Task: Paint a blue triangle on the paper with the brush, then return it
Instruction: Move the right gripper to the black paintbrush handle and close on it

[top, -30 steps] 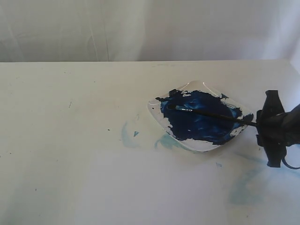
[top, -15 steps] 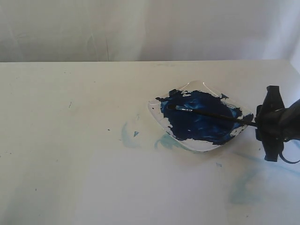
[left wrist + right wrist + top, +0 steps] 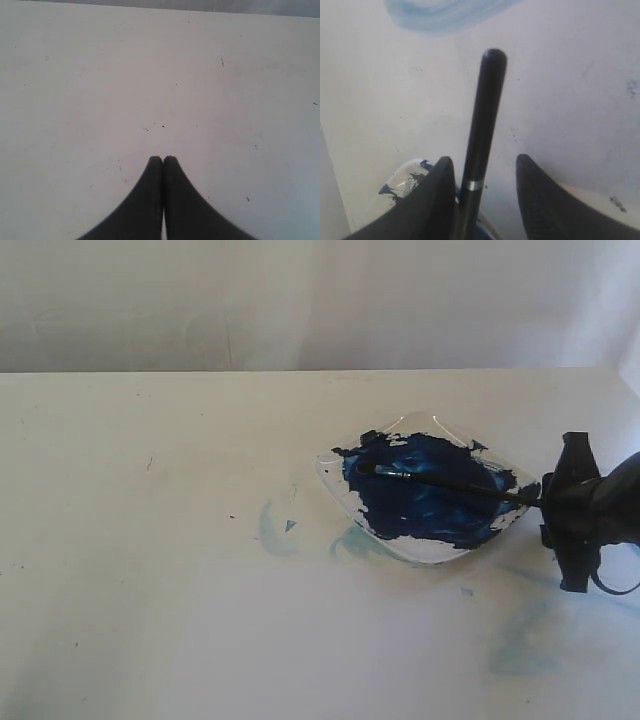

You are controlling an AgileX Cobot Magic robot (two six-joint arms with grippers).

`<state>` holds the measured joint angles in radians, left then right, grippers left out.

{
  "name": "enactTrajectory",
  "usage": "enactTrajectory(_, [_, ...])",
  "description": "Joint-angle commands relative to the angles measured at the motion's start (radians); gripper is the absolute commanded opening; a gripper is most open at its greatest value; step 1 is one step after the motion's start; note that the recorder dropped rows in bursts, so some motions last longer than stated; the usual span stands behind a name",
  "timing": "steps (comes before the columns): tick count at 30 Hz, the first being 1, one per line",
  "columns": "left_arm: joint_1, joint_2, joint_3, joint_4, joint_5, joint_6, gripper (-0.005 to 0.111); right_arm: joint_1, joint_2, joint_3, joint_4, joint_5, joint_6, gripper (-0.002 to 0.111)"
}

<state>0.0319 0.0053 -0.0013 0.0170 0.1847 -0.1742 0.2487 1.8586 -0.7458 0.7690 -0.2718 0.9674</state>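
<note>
The brush [image 3: 450, 485] lies across a clear dish [image 3: 415, 550] of dark blue paint, bristles in the paint and black handle pointing right. My right gripper [image 3: 572, 512] sits at the handle's end. In the right wrist view its jaws [image 3: 485, 160] stand open on either side of the handle [image 3: 487, 110], which lies close beside one finger with a gap to the other. The paper [image 3: 320, 650] shows as a slightly whiter sheet in front of the dish. No blue triangle is in view. My left gripper [image 3: 163, 159] is shut over bare tabletop and holds nothing.
Faint pale-blue smears mark the table left of the dish [image 3: 270, 530], under its front edge [image 3: 355, 542] and at the lower right [image 3: 515, 640]. A white cloth backdrop hangs behind the table's far edge [image 3: 300, 371].
My right gripper has shifted slightly left, closer around the handle's end, and stays open. The brush and dish have not moved.
</note>
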Motion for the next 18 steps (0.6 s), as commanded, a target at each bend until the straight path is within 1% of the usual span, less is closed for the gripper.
enactTrajectory(1, [-0.009, -0.005, 0.001, 0.000, -0.005, -0.007, 0.000, -0.001, 0.001, -0.004, -0.003, -0.003, 0.005, 0.038])
enactTrajectory(13, [-0.009, -0.005, 0.001, 0.000, -0.005, -0.007, 0.000, -0.001, 0.001, -0.002, -0.003, -0.021, 0.005, 0.037])
enactTrajectory(15, [-0.009, -0.005, 0.001, 0.000, -0.005, -0.007, 0.000, -0.001, 0.001, -0.002, -0.003, -0.025, 0.005, 0.032])
enactTrajectory(18, [-0.009, -0.005, 0.001, 0.000, -0.005, -0.007, 0.000, -0.001, 0.001, -0.002, -0.003, -0.025, 0.005, 0.022])
